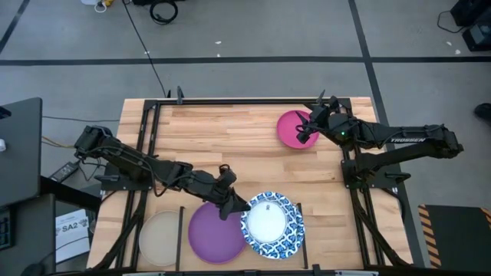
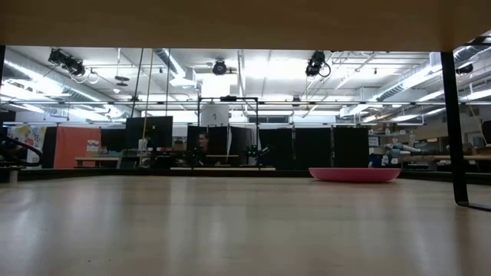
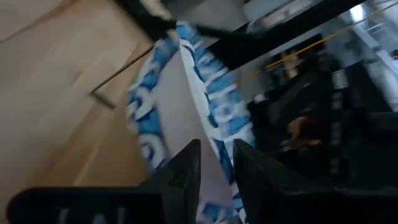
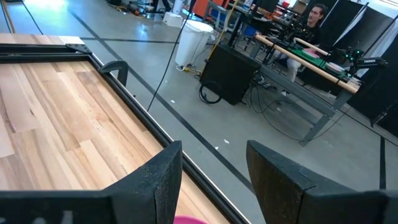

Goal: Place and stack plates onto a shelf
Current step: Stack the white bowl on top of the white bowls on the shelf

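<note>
A white-centred plate with a blue patterned rim [image 1: 268,222] sits near the table's near edge, its left edge over a purple plate [image 1: 217,234]. A pale beige plate [image 1: 159,238] lies left of that one. My left gripper [image 1: 236,205] [image 3: 217,149] is shut on the blue-rimmed plate's left rim. A magenta plate [image 1: 288,132] [image 2: 354,174] lies flat on the wood near the far right. My right gripper [image 1: 305,129] [image 4: 214,155] hangs part open high above it, and a sliver of the magenta plate [image 4: 186,220] shows below its fingers. My left gripper pinches the blue-rimmed plate's rim [image 3: 214,124] on the side towards the purple plate, between its two fingers, one finger [image 3: 183,171] on each face. The fingers come slanting from the table's left. In the wrist view the plate looks tilted; whether it is lifted clear I cannot tell.
Thin black bars [image 1: 181,230] [image 1: 299,230] split the near strip of the light-wood surface [image 1: 222,146] into bays. Black frame rails [image 1: 146,153] [image 1: 353,176] run along both sides. A person sits at a bench in the room beyond the table [image 4: 317,15].
</note>
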Robot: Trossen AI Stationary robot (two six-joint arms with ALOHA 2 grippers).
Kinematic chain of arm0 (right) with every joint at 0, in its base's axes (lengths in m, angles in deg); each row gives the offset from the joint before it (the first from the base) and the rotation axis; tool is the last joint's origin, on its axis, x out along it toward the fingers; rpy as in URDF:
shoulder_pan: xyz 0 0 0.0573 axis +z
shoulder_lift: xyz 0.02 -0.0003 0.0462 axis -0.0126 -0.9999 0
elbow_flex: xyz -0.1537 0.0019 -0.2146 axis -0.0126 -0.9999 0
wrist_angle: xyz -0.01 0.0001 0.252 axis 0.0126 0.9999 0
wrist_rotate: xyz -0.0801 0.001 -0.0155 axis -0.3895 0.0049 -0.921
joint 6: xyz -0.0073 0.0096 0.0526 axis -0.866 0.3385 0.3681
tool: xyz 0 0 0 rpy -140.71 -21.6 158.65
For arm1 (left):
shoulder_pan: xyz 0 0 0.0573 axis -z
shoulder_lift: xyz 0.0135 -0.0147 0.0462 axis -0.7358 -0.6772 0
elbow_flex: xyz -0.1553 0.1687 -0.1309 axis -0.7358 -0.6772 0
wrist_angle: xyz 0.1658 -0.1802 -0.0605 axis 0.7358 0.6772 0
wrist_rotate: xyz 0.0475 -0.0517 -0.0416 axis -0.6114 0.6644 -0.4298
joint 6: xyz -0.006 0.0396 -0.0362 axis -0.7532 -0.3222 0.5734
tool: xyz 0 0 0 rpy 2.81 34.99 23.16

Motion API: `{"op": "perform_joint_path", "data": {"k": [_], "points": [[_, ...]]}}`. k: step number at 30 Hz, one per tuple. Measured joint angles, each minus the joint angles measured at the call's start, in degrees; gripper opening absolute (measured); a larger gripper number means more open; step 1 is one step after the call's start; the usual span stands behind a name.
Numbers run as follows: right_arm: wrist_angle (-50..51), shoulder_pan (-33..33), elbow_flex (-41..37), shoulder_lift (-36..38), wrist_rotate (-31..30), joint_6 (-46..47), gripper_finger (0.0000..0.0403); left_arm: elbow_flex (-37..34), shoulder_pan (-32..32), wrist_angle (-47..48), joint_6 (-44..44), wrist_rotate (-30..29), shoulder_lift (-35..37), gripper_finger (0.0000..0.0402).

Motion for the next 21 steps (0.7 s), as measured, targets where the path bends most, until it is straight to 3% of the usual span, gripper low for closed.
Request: {"op": "perform_joint_path", "data": {"k": [5,10,21], "points": [[0.0,0.0,0.0,0.0,0.0,0.0,0.0185,0.0,-0.1,6.5,0.4,0.0,0.0,0.006],[0.0,0.0,0.0,0.0,0.0,0.0,0.0185,0.0,-0.1,5.9,0.0,0.0,0.0,0.0031],[0.0,0.0,0.0,0.0,0.0,0.0,0.0185,0.0,-0.1,1.5,-5.8,0.0,0.0,0.0058]]}}
